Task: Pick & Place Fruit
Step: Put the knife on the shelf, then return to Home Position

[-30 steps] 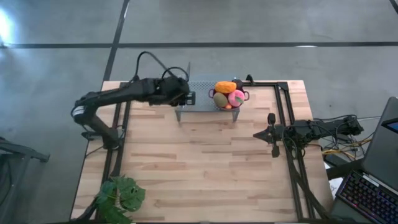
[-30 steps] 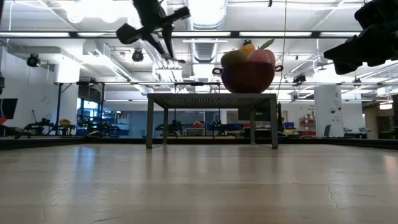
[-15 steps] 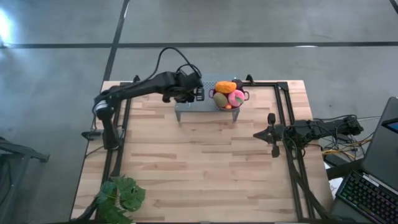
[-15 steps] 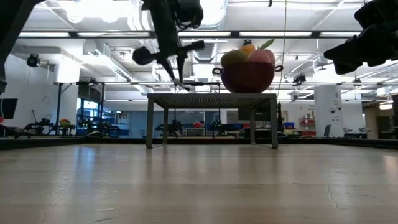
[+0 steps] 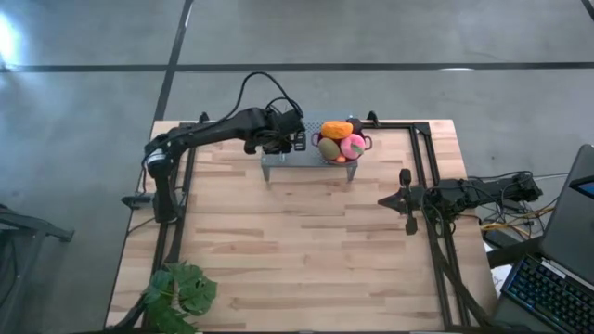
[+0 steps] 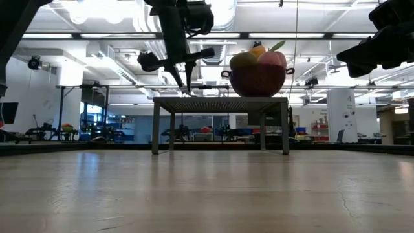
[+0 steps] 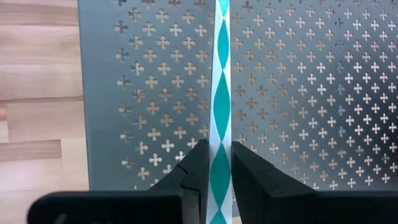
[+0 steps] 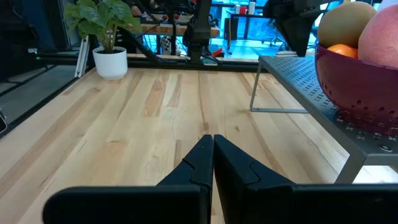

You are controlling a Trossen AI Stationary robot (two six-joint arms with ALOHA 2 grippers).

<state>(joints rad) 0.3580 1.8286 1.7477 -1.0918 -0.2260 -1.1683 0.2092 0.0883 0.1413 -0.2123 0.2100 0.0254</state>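
Note:
The fruit fills a purple perforated bowl [image 5: 364, 141] that stands on the right end of a grey perforated shelf [image 5: 278, 160] at the table's far edge. It includes an elongated orange piece [image 5: 336, 130], a pink ball [image 5: 353, 146] and an olive-green piece [image 5: 329, 148]. In the low view, the bowl [image 6: 257, 79] sits on the shelf top. My left gripper [image 5: 295, 141] points down just over the shelf, left of the bowl, open by a narrow gap [image 7: 219, 171]. A teal-and-white strip [image 7: 222, 74] is held in that gap. My right gripper [image 8: 213, 140] is shut and waits at the table's right side [image 5: 382, 199].
A potted leafy plant [image 5: 178, 290] stands at the near left corner. Black frame rails [image 5: 429, 167] run along both table sides. A keyboard [image 5: 557, 295] lies beyond the right edge. Bare wood [image 5: 297, 250] spans the middle of the table.
My left gripper has swung toward the table's right, toward the bowl, and come down over the shelf top. It has tipped from slanting to pointing more steeply down. The bowl and the fruit have stayed in place.

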